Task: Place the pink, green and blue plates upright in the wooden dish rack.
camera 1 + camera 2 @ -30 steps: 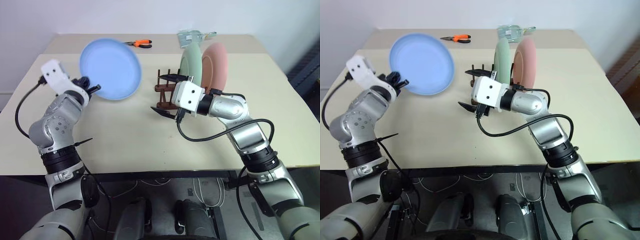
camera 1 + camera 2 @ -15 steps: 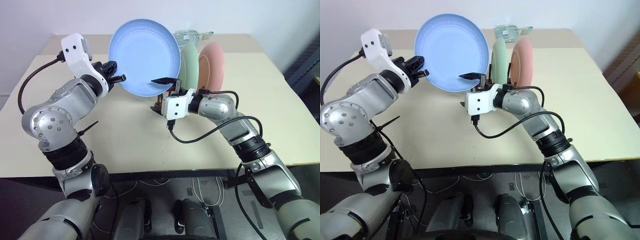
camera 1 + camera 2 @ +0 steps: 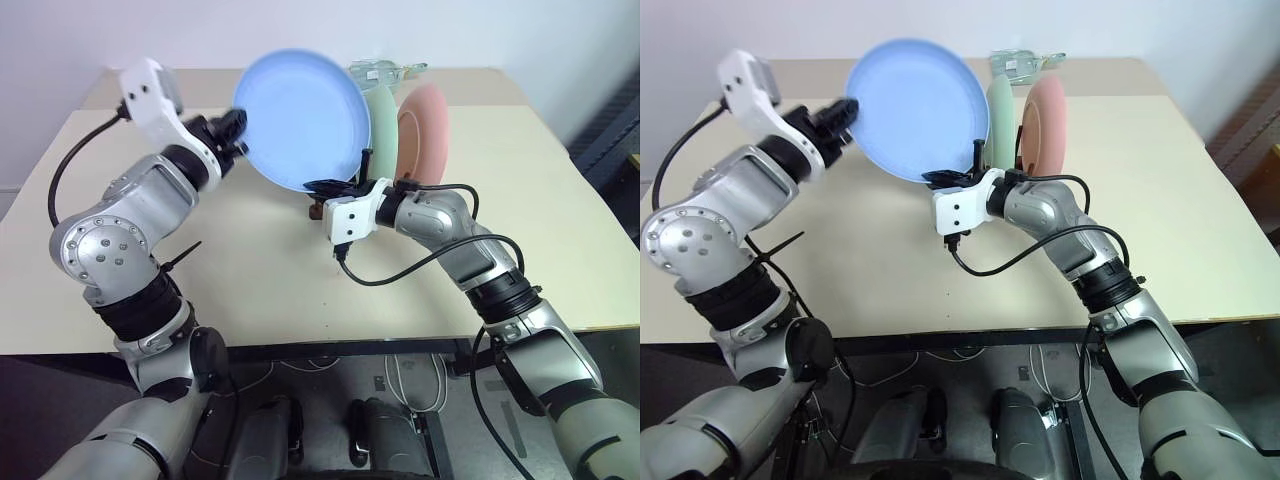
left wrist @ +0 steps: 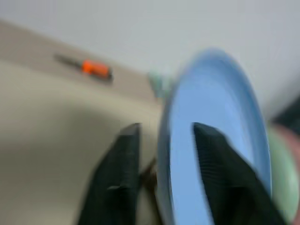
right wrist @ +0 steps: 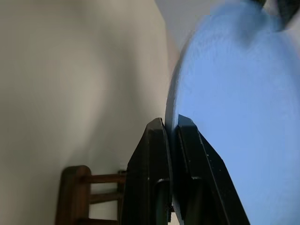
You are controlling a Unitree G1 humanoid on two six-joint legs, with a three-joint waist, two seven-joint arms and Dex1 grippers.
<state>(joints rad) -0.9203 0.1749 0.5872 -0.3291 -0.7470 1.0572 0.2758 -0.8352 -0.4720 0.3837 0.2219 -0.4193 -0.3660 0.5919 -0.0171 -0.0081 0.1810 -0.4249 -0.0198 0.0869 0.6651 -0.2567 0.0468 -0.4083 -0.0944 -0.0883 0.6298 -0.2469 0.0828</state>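
We already have two of the three plates standing on edge in the wooden dish rack (image 5: 77, 197): the green plate (image 3: 381, 128) and, just to the right of it, the pink plate (image 3: 428, 128). What is left is the blue plate (image 3: 300, 115), which we hold in the air above the table (image 3: 560, 200), just in front of the rack and close beside the green one, tilted up nearly upright but not yet between the pegs.

Our right gripper (image 5: 171, 129) is clenched on the blue plate's lower rim, its two black fingers pressed flat against either face. Our left gripper (image 4: 164, 140) sits at the opposite rim with its fingers spread apart, one on each side of the edge, apparently released; we judge the plate now hangs from the right one alone.

The plates are round, shallow and matte, with smooth thin rims, likely plastic. The rack is dark brown wood, with rounded rail ends and thin cross rungs
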